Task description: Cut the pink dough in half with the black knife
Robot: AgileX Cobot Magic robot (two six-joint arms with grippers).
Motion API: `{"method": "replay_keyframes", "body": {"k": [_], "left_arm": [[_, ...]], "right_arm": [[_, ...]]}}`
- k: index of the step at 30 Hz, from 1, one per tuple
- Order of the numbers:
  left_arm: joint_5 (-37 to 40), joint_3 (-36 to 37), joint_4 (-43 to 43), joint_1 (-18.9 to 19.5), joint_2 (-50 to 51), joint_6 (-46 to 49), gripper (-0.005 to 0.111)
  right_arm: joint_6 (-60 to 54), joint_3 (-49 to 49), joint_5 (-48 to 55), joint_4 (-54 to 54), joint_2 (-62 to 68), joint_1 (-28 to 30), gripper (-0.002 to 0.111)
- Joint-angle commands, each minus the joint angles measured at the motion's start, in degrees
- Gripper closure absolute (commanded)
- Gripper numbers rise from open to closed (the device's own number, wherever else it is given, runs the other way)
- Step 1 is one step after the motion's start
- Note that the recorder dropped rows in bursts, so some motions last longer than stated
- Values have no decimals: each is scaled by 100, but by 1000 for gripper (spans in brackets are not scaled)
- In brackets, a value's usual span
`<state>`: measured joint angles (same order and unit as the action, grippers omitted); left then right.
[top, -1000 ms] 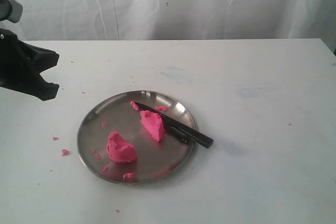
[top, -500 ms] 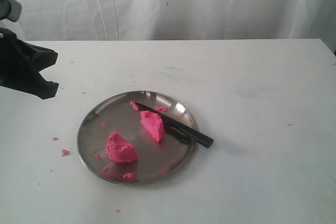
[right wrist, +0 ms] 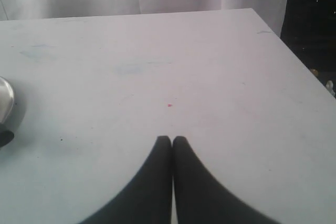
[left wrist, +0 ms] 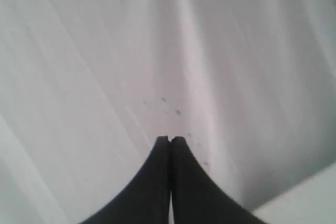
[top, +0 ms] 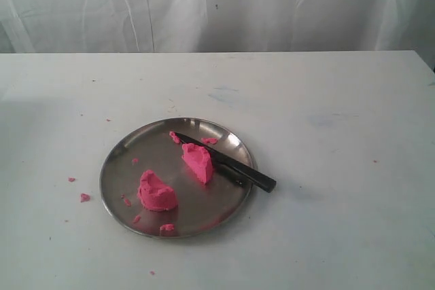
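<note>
The pink dough [top: 156, 191] lies in two chunks, the black knife [top: 228, 163] across the plate [top: 122, 154] at its 3 o'clock rim. The left gripper [left wrist: 170, 140] and right gripper [right wrist: 172, 139] are closed and empty; park them clear, I'd judge.

Steel plate [top: 115, 161] sitting on white table [top: 340, 168], toward 7 o'clock of centre. Pink crumbs [top: 84, 197] lying off the plate's 9 o'clock rim, others resting inside near 6 o'clock. White curtain [top: 272, 5] hanging at 12 o'clock.
</note>
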<state>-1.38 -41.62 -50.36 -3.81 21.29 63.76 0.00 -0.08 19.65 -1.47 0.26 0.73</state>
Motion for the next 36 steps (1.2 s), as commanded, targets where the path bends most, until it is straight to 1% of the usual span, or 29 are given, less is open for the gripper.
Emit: {"method": "replay_keyframes", "body": {"k": [1,2,3,4,5,6,7,8,9,10,12,13,15,16,17,18,19,21,24,30,34,36], "left_arm": [[-397,50,25,25,-819,664,107],[-52,76,79,51,-871,664,107],[694,232,914,118,-1002,247,107],[1048,357,1455,160,-1053,-499,107],[1473,526,2260,218,-1087,-1699,107],[1937,723,3082,271,-1129,-3104,107],[2316,906,3694,299,-1142,-4198,107],[3033,1469,4638,327,-1264,-6067,107],[3105,1732,4830,336,-1353,-6376,107],[2973,2069,5036,350,-1502,-6526,107],[2424,2798,5414,399,-1864,-6775,107],[2016,3171,5542,457,-2058,-6976,107],[1290,3833,5532,577,-2129,-7338,107],[775,4162,5492,652,-2129,-7537,107],[411,4162,5492,715,-2129,-7703,107],[994,4162,5445,728,-2129,-7746,107],[1348,4162,5445,717,-2129,-7702,107],[1752,4162,5427,716,-2129,-7712,107],[2117,4162,5352,716,-2129,-7660,107],[2155,4162,5261,716,-2129,-7642,107],[2129,4162,5261,716,-2129,-7254,107],[2119,4162,5261,716,-2129,-7229,107]], "right_arm": [[0,8,-6,-6,-26,33,108],[0,8,-6,-6,-26,33,108],[0,8,-6,-6,-26,33,108],[0,8,-6,-6,-26,33,108],[0,8,-6,-6,-26,33,108],[0,8,-6,-6,-26,33,108],[0,8,-6,-6,-26,33,108],[0,8,-6,-6,-26,33,108],[0,8,-6,-6,-26,33,108],[0,8,-6,-6,-26,33,108],[0,8,-6,-6,-26,33,108],[0,8,-6,-6,-26,33,108],[0,8,-6,-6,-26,33,108],[0,8,-6,-6,-26,33,108],[0,8,-6,-6,-26,33,108],[0,8,-6,-6,-26,33,108],[0,8,-6,-6,-26,33,108],[0,8,-6,-6,-26,33,108],[0,8,-6,-6,-26,33,108],[0,8,-6,-6,-26,33,108],[0,8,-6,-6,-26,33,108],[0,8,-6,-6,-26,33,108]]}}
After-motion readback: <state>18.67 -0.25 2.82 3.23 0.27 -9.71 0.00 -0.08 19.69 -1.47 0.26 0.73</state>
